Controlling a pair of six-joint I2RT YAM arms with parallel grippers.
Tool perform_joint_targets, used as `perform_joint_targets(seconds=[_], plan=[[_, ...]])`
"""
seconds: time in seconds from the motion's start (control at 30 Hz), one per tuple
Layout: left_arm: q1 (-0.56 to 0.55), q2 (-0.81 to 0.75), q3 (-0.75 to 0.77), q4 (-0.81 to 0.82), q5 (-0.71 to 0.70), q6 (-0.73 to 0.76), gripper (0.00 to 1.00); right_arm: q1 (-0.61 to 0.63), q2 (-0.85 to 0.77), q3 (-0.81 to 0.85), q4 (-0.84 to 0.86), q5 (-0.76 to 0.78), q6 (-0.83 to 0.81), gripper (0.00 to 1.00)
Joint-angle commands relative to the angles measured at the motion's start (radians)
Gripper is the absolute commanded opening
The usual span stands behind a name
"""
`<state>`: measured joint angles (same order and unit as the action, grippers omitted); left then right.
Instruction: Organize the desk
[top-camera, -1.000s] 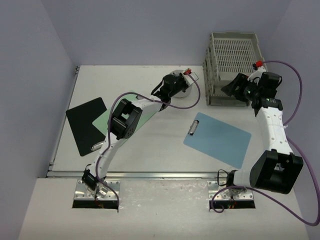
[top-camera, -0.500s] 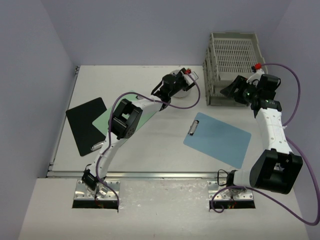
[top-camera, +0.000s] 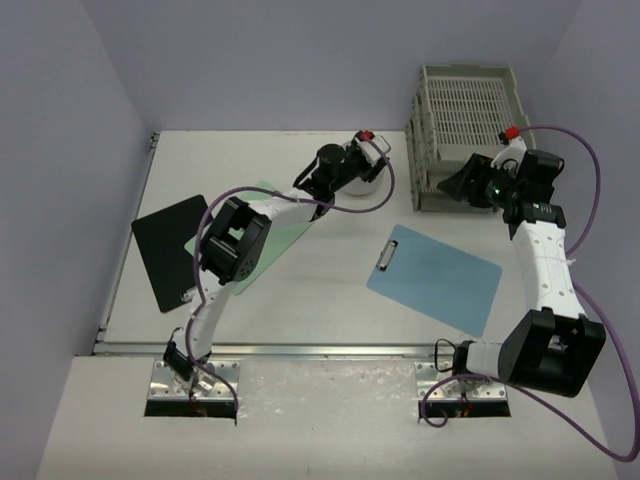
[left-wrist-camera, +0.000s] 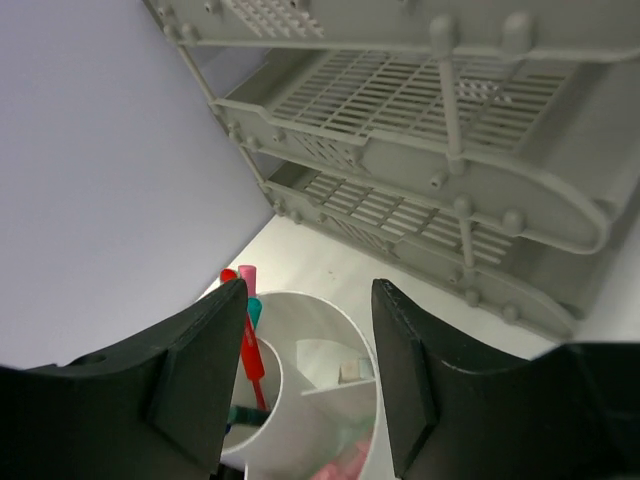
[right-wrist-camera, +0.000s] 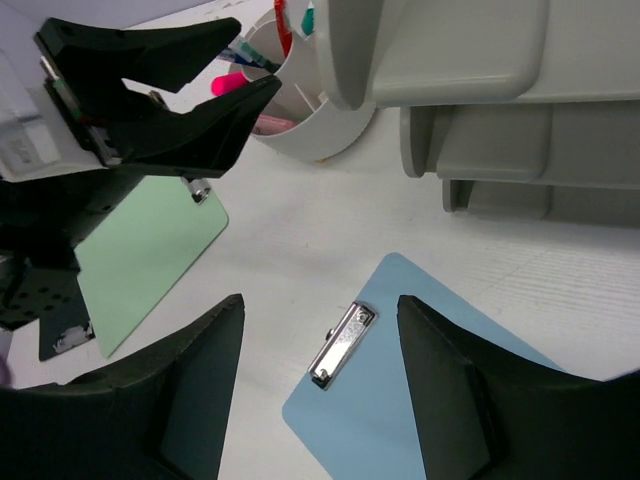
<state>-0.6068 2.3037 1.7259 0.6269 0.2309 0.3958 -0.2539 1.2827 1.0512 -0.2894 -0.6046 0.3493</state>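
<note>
Left gripper is hanging just above the white pen cup at the top centre of the overhead frame, jaws standing apart, gripping nothing. From overhead the cup is mostly hiding under it. In the wrist shot a red pen is sticking up at the cup's left side. The other pens are cut off by the fingers, and a small item in the far compartment is too unclear to name.

Right gripper is also released and empty, hovering off the front of the grey stacked trays at upper right.

The desk is filling the middle of the overhead frame, rail running along its lower edge. Blue clipboard is lying in full view at centre right. Green clipboard is partly covered by the left arm. Black clipboard is sitting at the left, and its clip end is hard to make out.
</note>
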Motion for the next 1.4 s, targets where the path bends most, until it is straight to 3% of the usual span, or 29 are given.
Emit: perform_joint_targets(seconds=[0.0, 0.17, 0.23, 0.37, 0.43, 0.53, 0.67, 0.8, 0.87, 1.0, 1.1, 1.2, 1.3, 1.37], plan=[[-0.008, -0.296, -0.136, -0.039, 0.007, -0.149, 0.5, -0.001, -0.046, 0.035, -0.063, -0.084, -0.133, 0.63], [0.002, -0.516, -0.297, -0.313, -0.01, -0.237, 0.51, 0.021, -0.063, 0.027, -0.161, -0.159, -0.339, 0.7], [0.011, -0.593, -0.329, -0.419, 0.013, -0.269, 0.54, 0.026, -0.063, 0.037, -0.224, -0.201, -0.431, 0.78], [0.041, -0.743, -0.417, -0.658, 0.1, -0.316, 0.59, 0.042, -0.047, 0.092, -0.364, -0.304, -0.652, 0.81], [0.065, -0.812, -0.448, -0.78, 0.215, -0.294, 0.62, 0.089, -0.032, 0.125, -0.45, -0.332, -0.853, 0.82], [0.096, -0.875, -0.476, -0.943, 0.359, -0.242, 0.64, 0.2, -0.004, 0.16, -0.563, -0.269, -1.093, 0.84], [0.163, -0.918, -0.529, -1.006, 0.53, -0.245, 0.64, 0.345, 0.017, 0.124, -0.641, -0.135, -1.501, 0.84], [0.215, -0.967, -0.62, -0.957, 0.512, -0.323, 0.62, 0.458, 0.083, 0.133, -0.622, -0.021, -1.62, 0.8], [0.223, -1.002, -0.654, -0.926, 0.464, -0.356, 0.61, 0.476, 0.142, 0.175, -0.626, -0.013, -1.572, 0.79], [0.227, -1.057, -0.731, -0.862, 0.324, -0.424, 0.61, 0.526, 0.27, 0.261, -0.51, 0.116, -1.125, 0.73], [0.23, -1.076, -0.739, -0.866, 0.236, -0.459, 0.62, 0.53, 0.316, 0.282, -0.459, 0.21, -0.647, 0.64], [0.234, -1.087, -0.741, -0.871, 0.158, -0.497, 0.64, 0.534, 0.322, 0.258, -0.458, 0.272, -0.246, 0.63], [0.237, -1.092, -0.738, -0.888, 0.055, -0.542, 0.65, 0.554, 0.331, 0.227, -0.47, 0.49, 0.13, 0.57], [0.238, -1.098, -0.742, -0.894, 0.001, -0.558, 0.66, 0.556, 0.351, 0.223, -0.488, 0.556, 0.249, 0.66]])
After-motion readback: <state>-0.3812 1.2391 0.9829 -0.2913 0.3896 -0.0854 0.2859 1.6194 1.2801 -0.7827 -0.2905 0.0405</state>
